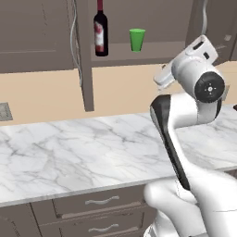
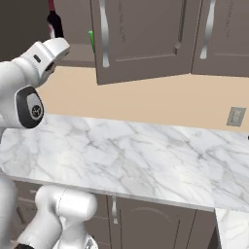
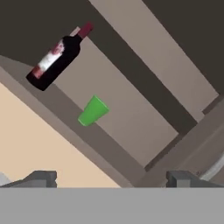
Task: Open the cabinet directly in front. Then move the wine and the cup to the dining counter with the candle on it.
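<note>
You see the cabinet [image 1: 85, 55] open; wine [image 1: 100, 34] and cup [image 1: 137, 40] stand apart inside. Hand [image 3: 111, 179] spread wide, empty.

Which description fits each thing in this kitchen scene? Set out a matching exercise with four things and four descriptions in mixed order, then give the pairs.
Things:
1. wine
2. cup
3. cabinet
4. worktop

Descriptions:
A. white marble with grey veins
B. dark glass, red foil neck, standing on the shelf
C. door swung open, long silver handle
D. bright green, upright on the shelf beside the bottle

Pairs: 1-B, 2-D, 3-C, 4-A
</note>
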Motion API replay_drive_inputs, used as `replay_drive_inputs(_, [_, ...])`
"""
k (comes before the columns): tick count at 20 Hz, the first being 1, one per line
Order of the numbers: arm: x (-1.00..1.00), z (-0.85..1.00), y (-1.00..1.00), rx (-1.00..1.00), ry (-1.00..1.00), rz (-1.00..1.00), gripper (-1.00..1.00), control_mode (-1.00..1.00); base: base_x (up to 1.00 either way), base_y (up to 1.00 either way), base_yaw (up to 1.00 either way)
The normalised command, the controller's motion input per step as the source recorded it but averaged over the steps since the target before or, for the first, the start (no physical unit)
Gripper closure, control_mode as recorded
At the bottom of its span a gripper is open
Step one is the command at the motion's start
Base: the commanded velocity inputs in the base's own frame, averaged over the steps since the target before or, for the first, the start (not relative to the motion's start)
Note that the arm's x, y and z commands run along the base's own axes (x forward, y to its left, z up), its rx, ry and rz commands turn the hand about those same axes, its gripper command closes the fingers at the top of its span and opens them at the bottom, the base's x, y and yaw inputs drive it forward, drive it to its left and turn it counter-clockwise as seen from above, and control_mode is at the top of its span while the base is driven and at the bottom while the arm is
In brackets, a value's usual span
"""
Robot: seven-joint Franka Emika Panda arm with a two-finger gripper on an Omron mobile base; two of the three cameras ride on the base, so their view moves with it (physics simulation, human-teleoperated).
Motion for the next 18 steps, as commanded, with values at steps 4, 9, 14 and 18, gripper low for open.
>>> replay_drive_inputs(4, [0.77,0.0,0.0,0.0,0.08,-0.29,-1.0,-1.0,0.0,0.0,0.0])
replay_drive_inputs(9, [0.78,0.0,0.0,0.0,0.09,-0.07,-1.0,-1.0,0.0,0.0,0.0])
replay_drive_inputs(14, [0.77,0.0,-0.07,0.0,0.11,-0.05,-1.0,-1.0,0.0,0.0,0.0])
replay_drive_inputs(18, [0.44,0.0,-0.33,0.0,0.1,-0.19,-1.0,-1.0,0.0,0.0,0.0])
